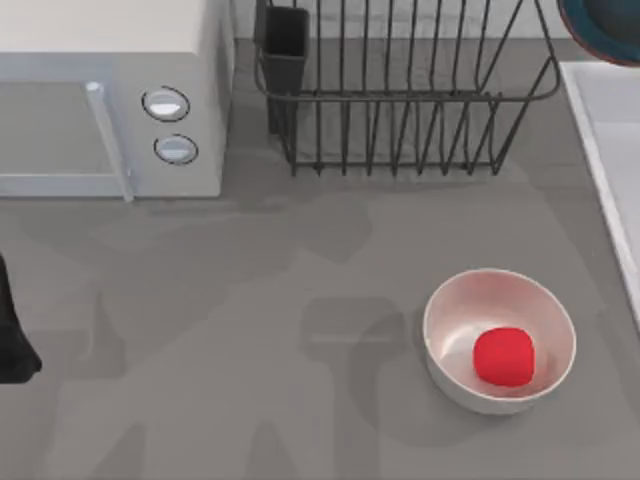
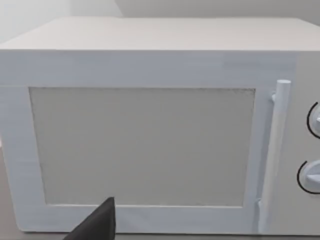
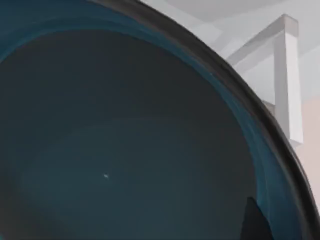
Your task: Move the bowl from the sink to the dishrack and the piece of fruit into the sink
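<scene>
White and boxy, the microwave sits far left on the grey worktop. The left arm waits at the left edge. The black dishrack is far, middle. The red fruit lies in a white bowl. The teal bowl is far right, over the sink. I cannot tell how either hand is set.

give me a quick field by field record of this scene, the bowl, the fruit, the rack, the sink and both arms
bowl: teal bowl at the top view's upper right corner, close up in the right wrist view
fruit: red fruit lying in the white bowl
dishrack: black rack, no dishes visible in it
sink: pale basin at right edge
left arm: at left edge, facing the microwave
right arm: wrist camera close over the teal bowl
</scene>
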Motion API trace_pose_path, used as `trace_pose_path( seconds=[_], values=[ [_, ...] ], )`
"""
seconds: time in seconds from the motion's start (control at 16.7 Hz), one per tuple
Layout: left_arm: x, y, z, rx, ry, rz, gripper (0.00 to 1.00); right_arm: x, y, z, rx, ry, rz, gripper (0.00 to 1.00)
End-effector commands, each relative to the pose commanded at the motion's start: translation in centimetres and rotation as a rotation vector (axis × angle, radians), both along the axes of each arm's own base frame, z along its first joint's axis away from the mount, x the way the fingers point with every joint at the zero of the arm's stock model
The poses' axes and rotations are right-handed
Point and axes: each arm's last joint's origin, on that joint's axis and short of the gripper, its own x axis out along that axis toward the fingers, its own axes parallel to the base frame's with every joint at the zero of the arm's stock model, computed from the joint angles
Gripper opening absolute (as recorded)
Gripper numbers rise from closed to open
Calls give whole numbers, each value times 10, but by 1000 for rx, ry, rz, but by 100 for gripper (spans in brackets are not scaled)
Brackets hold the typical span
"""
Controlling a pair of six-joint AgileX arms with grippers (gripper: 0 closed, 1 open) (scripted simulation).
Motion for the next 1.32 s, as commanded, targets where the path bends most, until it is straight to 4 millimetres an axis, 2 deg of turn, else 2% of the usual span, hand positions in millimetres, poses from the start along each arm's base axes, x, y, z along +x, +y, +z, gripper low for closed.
trace_pose_path(
  seconds=[0.18,0.3,0.42,0.54,0.66,0.84,1.14,1.32],
  values=[
    [0,0,0,0,0,0,100,-5,77,10,94,-251,44,0],
    [0,0,0,0,0,0,100,-17,118,18,189,-400,58,0],
    [0,0,0,0,0,0,100,-33,151,27,296,-526,67,0],
    [0,0,0,0,0,0,100,-50,175,35,397,-622,69,0],
    [0,0,0,0,0,0,100,-63,189,41,472,-685,65,0],
    [0,0,0,0,0,0,100,-70,195,45,515,-719,60,0],
    [0,0,0,0,0,0,100,-68,194,44,514,-717,60,0],
    [0,0,0,0,0,0,100,-53,202,24,510,-713,63,0]
  ],
)
